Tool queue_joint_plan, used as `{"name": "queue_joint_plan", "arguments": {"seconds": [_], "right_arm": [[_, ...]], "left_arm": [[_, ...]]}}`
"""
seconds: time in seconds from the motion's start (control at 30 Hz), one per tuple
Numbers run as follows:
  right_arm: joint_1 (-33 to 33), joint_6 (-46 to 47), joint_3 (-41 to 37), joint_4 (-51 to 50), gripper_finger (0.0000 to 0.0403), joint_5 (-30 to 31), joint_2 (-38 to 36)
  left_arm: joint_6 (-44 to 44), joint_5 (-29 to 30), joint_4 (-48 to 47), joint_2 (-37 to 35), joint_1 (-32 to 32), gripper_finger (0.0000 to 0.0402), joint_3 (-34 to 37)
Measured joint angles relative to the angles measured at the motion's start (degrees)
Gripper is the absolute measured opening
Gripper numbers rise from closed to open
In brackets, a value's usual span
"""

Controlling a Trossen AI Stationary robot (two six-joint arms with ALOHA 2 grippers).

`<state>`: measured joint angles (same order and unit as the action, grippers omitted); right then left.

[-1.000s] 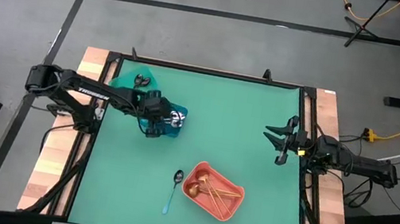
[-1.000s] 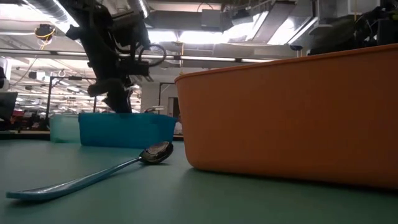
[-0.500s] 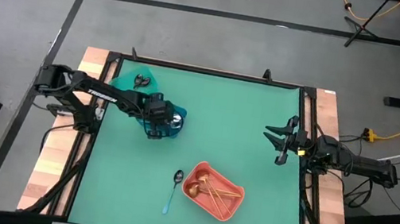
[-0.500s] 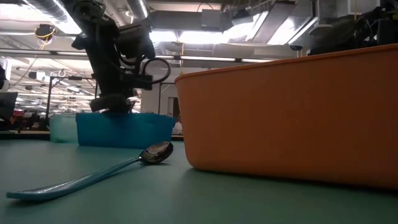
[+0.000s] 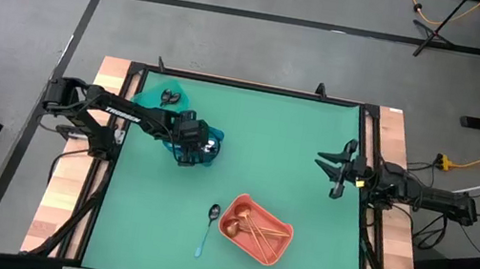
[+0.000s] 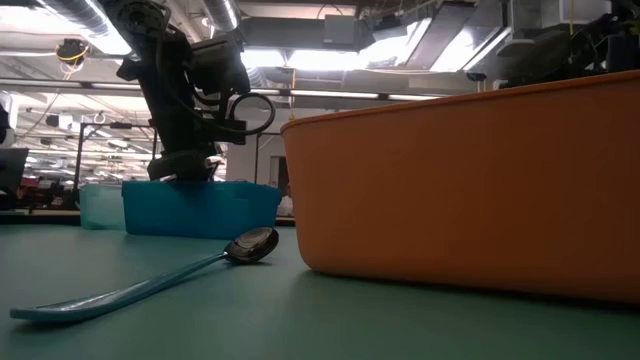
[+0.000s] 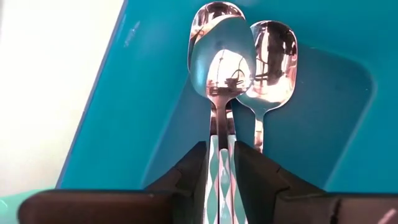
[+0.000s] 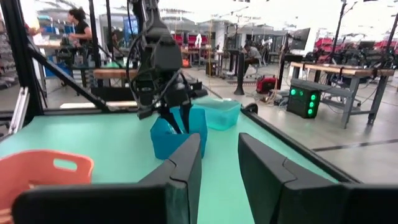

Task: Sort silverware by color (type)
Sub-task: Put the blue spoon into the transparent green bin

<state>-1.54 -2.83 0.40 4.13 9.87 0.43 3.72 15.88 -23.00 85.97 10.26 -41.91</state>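
Observation:
My left gripper (image 5: 192,146) reaches down into the blue bin (image 5: 204,145), opening around a silver spoon with a light-blue patterned handle (image 7: 222,56). Two more shiny spoons (image 7: 268,56) lie in that bin under and beside it. Another blue-handled spoon (image 5: 208,229) lies flat on the green mat next to the coral bin (image 5: 256,229), which holds copper-gold spoons (image 5: 250,221). A dark utensil (image 5: 169,96) lies in the teal bin (image 5: 154,97). My right gripper (image 5: 336,166) waits open at the table's right edge. My left gripper is loosening on the spoon's light-blue handle (image 7: 221,165) between its two fingers (image 7: 194,171). It comes from above, pointing down into the blue bin, and the spoon runs on along the fingers. Its bowl (image 7: 222,53) points at the bin floor over another spoon; whether it rests there I cannot tell.
The three bins stand apart: teal at the far left, blue beside it, coral near the middle of the near side. Open green mat (image 5: 296,143) lies between the blue bin and my right arm. A black frame (image 5: 248,86) rims the table.
My left gripper has come down into the blue bin with the spoon, its fingers dropping behind the bin's wall in the low view, then kept still while opening. My right arm has stayed put.

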Motion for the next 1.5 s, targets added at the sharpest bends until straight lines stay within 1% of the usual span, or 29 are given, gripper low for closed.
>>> {"name": "queue_joint_plan", "arguments": {"seconds": [0.23,0.57,0.7,0.97,1.13,1.23,1.33,1.43,1.5], "right_arm": [[0.00,0.02,0.02,-1.43,0.0097,-0.38,0.22],[0.00,-0.37,0.02,-1.54,0.0097,-0.38,0.22],[0.00,-0.39,0.02,-1.57,0.0097,-0.37,0.22],[0.00,-0.42,0.02,-1.59,0.0097,-0.38,0.22],[0.02,-0.42,0.02,-1.61,0.0097,-0.39,0.22],[0.00,-0.42,0.02,-1.61,0.0097,-0.39,0.22],[0.02,-0.44,0.02,-1.61,0.0097,-0.42,0.22],[0.00,-0.44,0.02,-1.61,0.0097,-0.42,0.22],[0.00,-0.44,0.02,-1.63,0.0097,-0.42,0.22]], "left_arm": [[-0.08,-0.06,-0.18,-0.20,0.00,0.0078,-0.87],[-0.19,-0.09,-1.07,-0.20,-0.26,0.0079,-6.94],[-2.07,-0.25,-1.51,-0.20,-0.69,0.0079,-9.71],[-11.22,-0.54,-2.03,-0.22,-2.48,0.0079,-16.45],[-15.37,-3.86,-1.99,-0.22,-3.49,0.0079,-19.90],[-19.50,-5.13,-1.64,-0.23,-4.21,0.0079,-21.14],[-25.99,-5.31,-0.75,-0.24,-5.22,0.0079,-21.29],[-35.07,-5.63,0.54,-0.24,-6.47,0.0079,-21.29],[-41.00,-7.02,0.59,-0.23,-7.28,0.0079,-21.29]]}}
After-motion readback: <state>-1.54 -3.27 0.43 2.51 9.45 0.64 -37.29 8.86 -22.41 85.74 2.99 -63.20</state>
